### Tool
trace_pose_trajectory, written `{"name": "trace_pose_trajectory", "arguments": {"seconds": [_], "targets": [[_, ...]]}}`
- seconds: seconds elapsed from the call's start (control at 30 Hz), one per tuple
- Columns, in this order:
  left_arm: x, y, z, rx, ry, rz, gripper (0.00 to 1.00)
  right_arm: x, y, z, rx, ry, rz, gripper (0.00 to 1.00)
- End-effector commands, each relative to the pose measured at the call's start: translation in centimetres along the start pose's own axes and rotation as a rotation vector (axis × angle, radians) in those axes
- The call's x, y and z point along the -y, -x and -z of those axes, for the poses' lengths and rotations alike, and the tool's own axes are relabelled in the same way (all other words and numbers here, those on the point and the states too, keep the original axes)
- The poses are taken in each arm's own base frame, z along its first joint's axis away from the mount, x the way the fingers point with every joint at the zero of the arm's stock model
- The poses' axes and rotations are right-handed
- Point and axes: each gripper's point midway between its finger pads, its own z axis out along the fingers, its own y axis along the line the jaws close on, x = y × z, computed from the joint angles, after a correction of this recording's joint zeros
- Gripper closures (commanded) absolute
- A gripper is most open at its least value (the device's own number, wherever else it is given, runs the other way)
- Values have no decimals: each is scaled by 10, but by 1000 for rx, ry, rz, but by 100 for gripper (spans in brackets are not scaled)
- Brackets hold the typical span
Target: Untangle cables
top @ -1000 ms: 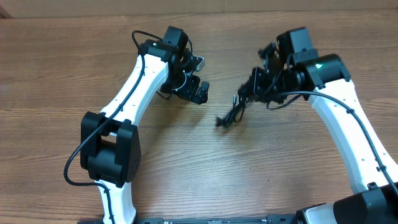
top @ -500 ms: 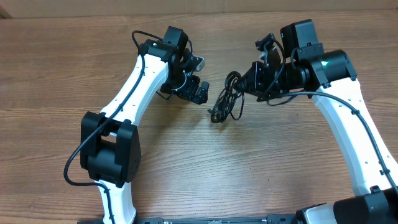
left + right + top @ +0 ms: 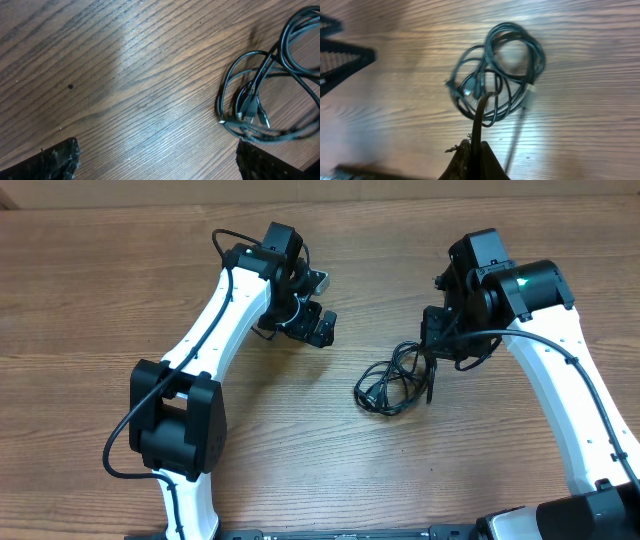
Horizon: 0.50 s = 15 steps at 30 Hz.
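Note:
The cables (image 3: 388, 387) are thin black cords bunched in loose, overlapping loops on the wooden table, right of centre. From the right wrist, the cables (image 3: 495, 75) show small plug ends inside the loops. My right gripper (image 3: 432, 372) hangs just right of the bundle, and this right gripper (image 3: 475, 150) is shut on one black strand that rises from the loops. My left gripper (image 3: 325, 302) stands open to the left, apart from the bundle. In the left wrist view, the left gripper (image 3: 162, 165) has bare wood between its fingers, and the cables (image 3: 260, 100) lie beyond its right finger.
The wooden table (image 3: 300, 440) stretches around the bundle. The left arm's white links (image 3: 215, 330) run down the left side and the right arm's white links (image 3: 570, 390) down the right. A dark part of the other arm (image 3: 337, 55) shows at the right wrist view's left edge.
My right gripper has carried the bundle from near the left gripper to the right and toward the front, where its loops now rest lower on the table. The left arm has not moved.

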Motion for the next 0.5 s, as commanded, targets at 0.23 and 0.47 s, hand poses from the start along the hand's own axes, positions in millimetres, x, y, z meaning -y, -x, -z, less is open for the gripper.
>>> {"name": "trace_pose_trajectory", "arguments": {"seconds": [0.23,0.47], "targets": [[5,1,12,28,4,1,1,19,17,15,113,-117,-14,54],[5,1,12,28,4,1,0,17,24,16,143,-105,-10,6]]}}
